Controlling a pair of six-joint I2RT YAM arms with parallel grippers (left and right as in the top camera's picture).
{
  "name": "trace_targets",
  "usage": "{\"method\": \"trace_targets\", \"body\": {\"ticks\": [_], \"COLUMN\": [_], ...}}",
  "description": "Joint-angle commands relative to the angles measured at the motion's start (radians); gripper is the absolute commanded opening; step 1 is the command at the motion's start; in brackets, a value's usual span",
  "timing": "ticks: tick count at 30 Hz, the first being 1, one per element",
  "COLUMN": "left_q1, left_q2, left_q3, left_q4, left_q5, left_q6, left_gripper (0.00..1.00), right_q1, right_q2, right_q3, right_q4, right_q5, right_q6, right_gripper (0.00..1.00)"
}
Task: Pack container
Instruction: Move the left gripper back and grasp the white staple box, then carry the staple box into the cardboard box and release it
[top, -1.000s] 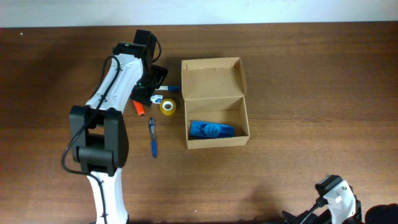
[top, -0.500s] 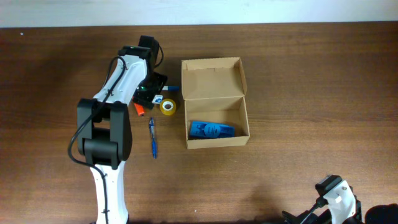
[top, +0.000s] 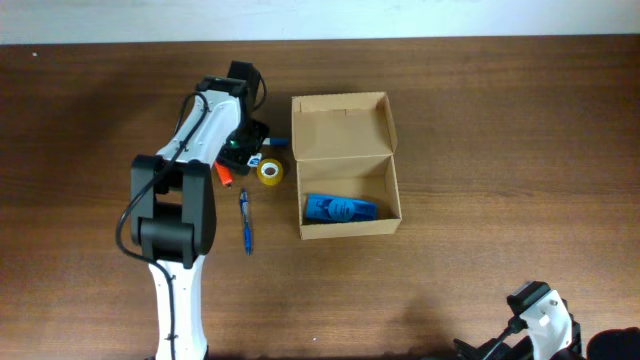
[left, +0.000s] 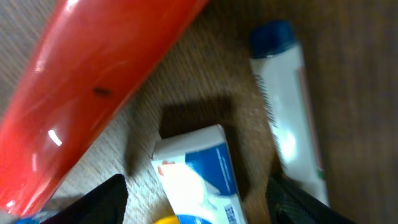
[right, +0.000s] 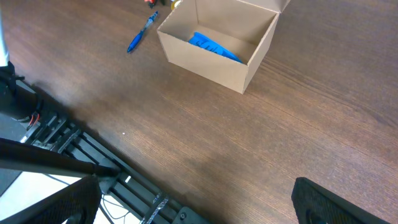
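You're at the pick-up step, I think. The container (top: 350, 228) sits mid bench (top: 500, 120) with its lid (top: 340, 128) flipped open at the far side. One blue pack (top: 340, 209) lies inside by the front wall. The other bits lie just left of the container.

Your left gripper (left: 198, 199) hangs low over them, jaws apart, w/ a small white-and-blue packet (left: 196, 165) between them. I can't see the fingers touch it. A red marker (left: 93, 93) lies further left of the container. A white tube (left: 287, 118) w/ a blue cap lies beside the lid's left edge. Both are close, so a squeeze could catch them too.

Next: pinch only the packet, lift it, carry it right over the container's left wall & let go inside. There's lots of room beside the blue pack. Watch the yellow tape roll (top: 269, 171), just beside the left wall, & that wall's top edge. The blue pen (top: 245, 222) lies left of the front-left corner, out of the way.

Your right gripper (right: 199, 205) is wide apart, holds nothing, & sits well in front of the container.
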Motion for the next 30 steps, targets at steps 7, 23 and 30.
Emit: {"method": "trace_targets", "body": {"ticks": [7, 23, 30], "left_q1": [-0.002, -0.002, -0.003], "left_q2": [0.019, 0.018, 0.018], "left_q3": [0.014, 0.014, 0.169], "left_q4": [0.014, -0.021, -0.206], "left_q5": [-0.016, -0.016, -0.06], "left_q6": [-0.01, -0.009, 0.048], "left_gripper": [0.54, 0.19, 0.18], "right_q1": [0.005, 0.005, 0.005], "right_q2": [0.007, 0.007, 0.007], "right_q3": [-0.001, -0.001, -0.001], "right_q4": [0.002, 0.002, 0.002], "right_q5": [0.008, 0.008, 0.008], "right_q6": [0.012, 0.012, 0.012], "right_gripper": [0.99, 0.99, 0.99]}}
